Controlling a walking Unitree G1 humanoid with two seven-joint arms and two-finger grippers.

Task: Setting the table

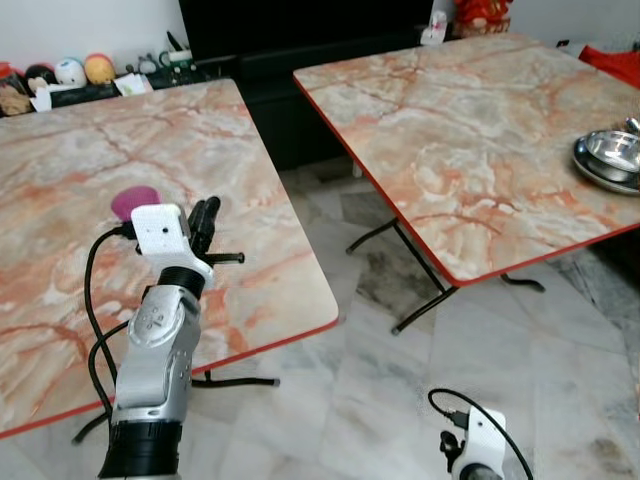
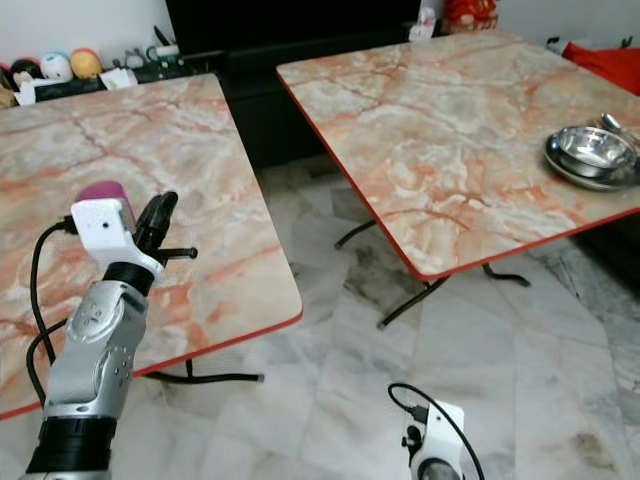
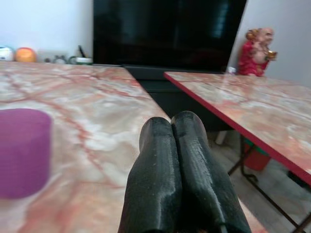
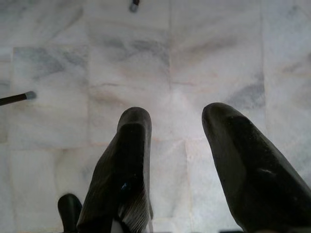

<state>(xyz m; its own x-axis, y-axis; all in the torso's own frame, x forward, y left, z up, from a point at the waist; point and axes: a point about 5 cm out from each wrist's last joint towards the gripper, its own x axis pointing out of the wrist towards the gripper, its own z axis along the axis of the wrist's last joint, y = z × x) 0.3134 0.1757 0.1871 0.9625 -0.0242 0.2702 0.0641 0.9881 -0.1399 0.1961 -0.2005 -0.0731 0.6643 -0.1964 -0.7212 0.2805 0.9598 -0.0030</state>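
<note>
1. Two folding tables with marbled orange tops and red edging stand on a pale marble floor [image 1: 560, 380]. The left table [image 1: 60, 290] and the right table [image 1: 470, 130] are separated by a gap of floor.
2. The left gripper [image 1: 203, 222] is raised over the left table, above the part of the top nearest the table's right edge. Its two black fingers [image 3: 160, 184] are pressed together along their length, with nothing between them.
3. A purple cup [image 1: 135, 201] stands on the left table, just beside the left gripper on the side away from the table's right edge. The gripper is not touching it. In the left wrist view the cup [image 3: 22, 150] appears beside the closed fingers, apart from them.
4. A stack of steel bowls [image 1: 610, 158] rests on the right table close to its right edge, near the front right corner.
5. The right gripper [image 4: 177, 145] hangs low, pointed down at the floor between the tables. Its fingers are spread wide apart and hold nothing.
6. A red figurine [image 3: 256, 51] stands at the far edge of the right table.
7. Small round ornaments [image 1: 70, 72] line a shelf beyond the far edge of the left table.
</note>
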